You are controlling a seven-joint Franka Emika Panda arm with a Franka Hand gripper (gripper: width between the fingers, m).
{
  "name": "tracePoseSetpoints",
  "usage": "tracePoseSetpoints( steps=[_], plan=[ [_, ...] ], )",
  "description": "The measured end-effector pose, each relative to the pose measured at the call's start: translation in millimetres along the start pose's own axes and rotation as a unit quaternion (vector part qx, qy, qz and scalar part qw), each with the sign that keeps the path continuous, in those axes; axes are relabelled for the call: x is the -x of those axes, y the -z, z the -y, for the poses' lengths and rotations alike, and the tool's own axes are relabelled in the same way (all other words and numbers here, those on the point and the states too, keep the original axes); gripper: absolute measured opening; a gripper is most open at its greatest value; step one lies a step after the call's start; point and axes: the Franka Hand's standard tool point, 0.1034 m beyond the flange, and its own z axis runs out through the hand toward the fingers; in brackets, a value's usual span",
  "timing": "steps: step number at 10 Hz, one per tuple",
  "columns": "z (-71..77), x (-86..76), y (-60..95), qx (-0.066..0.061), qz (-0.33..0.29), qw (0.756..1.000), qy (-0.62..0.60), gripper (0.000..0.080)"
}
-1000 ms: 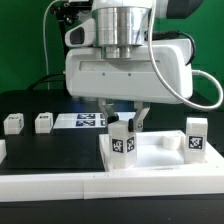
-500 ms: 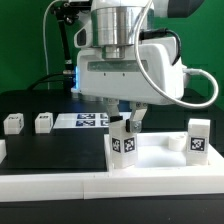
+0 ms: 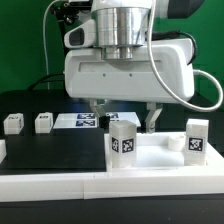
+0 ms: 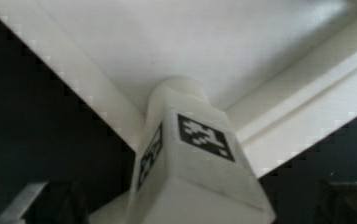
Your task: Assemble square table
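Pincer (image 3: pixel 124 118) spread wide, one finger either side of the upright leg (image 3: pixel 122 143), clamping nothing. That leg stands in the square tabletop's (image 3: pixel 160 160) corner toward the exterior view's left. Second leg (image 3: pixel 195 140) stands opposite; third leg (image 3: pixel 12 123) and fourth leg (image 3: pixel 43 122) wait on the desk (image 3: pixel 50 150).

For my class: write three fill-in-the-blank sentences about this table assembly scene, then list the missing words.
The gripper has its jaws ____.
The leg below it stands ____ at a corner of the tabletop.
____ legs stand apart at the exterior view's left, near the marker board.
Missing words: open; upright; two.
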Motion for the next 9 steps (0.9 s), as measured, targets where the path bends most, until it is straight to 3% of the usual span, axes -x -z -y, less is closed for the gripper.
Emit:
tracePoseSetpoints(
  steps=[3,7,8,9],
  plan=[
    [-1.0,1.4,-0.4,0.001,0.007,0.991,0.136,0.0649],
    [-2.5,3.9,-1.1,0.009,0.018,0.958,0.285,0.0649],
    [-3.7,3.4,-1.2,0.010,0.018,0.954,0.299,0.0514],
    [-3.6,3.5,-1.2,0.010,0.018,0.955,0.295,0.0514]
  ],
)
